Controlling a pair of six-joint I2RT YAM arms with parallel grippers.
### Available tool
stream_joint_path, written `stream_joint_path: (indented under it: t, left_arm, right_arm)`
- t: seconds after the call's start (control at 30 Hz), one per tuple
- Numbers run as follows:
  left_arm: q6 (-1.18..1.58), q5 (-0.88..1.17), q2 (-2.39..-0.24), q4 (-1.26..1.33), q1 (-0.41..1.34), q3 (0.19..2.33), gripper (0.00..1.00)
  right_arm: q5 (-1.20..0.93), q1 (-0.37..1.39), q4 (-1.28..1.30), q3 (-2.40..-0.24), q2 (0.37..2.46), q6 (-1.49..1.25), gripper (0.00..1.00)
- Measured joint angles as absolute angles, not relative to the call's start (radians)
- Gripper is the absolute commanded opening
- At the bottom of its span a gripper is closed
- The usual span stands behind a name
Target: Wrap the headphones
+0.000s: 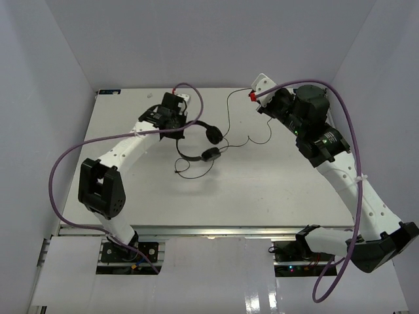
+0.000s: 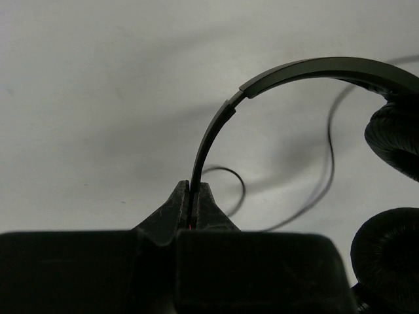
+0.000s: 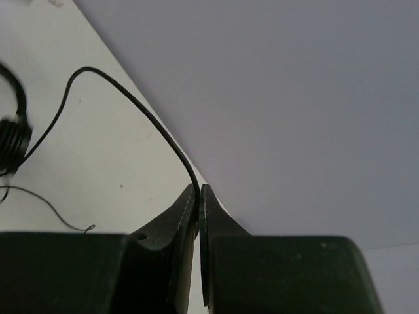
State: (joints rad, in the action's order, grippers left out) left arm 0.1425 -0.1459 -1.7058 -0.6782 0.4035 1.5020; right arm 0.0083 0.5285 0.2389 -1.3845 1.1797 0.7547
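Far of centre on the white table [image 1: 281, 190], slightly to the left: black headphones [image 1: 211, 155], two padded earcups side by side and thin headband arching away to the left.

Left gripper [image 1: 178, 131], at the left side of the headband: fingers clenched flat on the band's middle, no gap between them in the left wrist view [image 2: 194, 193]. Headband [image 2: 314, 65] rising out of the jaws and curving over to the right, toward the two earcups [image 2: 396, 137] at the right edge of that view.

Cord [image 1: 228, 118]: thin, black, running from the earcups toward the far edge of the table, then bending right to the right gripper [image 1: 254, 96]. Slack loops of the same cord on the table to the right of the earcups and on their near side; plug too small to make out.

Right gripper, at the far right of the table, beside the wall: fingers pinched shut on the cord, seen entering between the tips in the right wrist view [image 3: 198, 193]. Cord [image 3: 131, 98] arcing up and left from those tips, then down to one earcup [image 3: 13, 140] at the left edge.

Purple cables [image 1: 62, 170]: looped over both arms, apart from the headphones.
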Motion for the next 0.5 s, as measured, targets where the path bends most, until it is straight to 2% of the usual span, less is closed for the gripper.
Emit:
stream_joint_path:
  t: [0.17,0.5]
  left_arm:
    - [0.068,-0.116,-1.678,-0.657,0.538,1.403,0.0]
    - [-0.007,-0.002,-1.479,-0.556,0.599,1.219,0.0]
  right_arm:
    - [-0.024,0.529,0.22,-1.475,1.234,0.752,0.08]
    - [-0.045,0.495,0.14,-1.44,1.308,0.734,0.08]
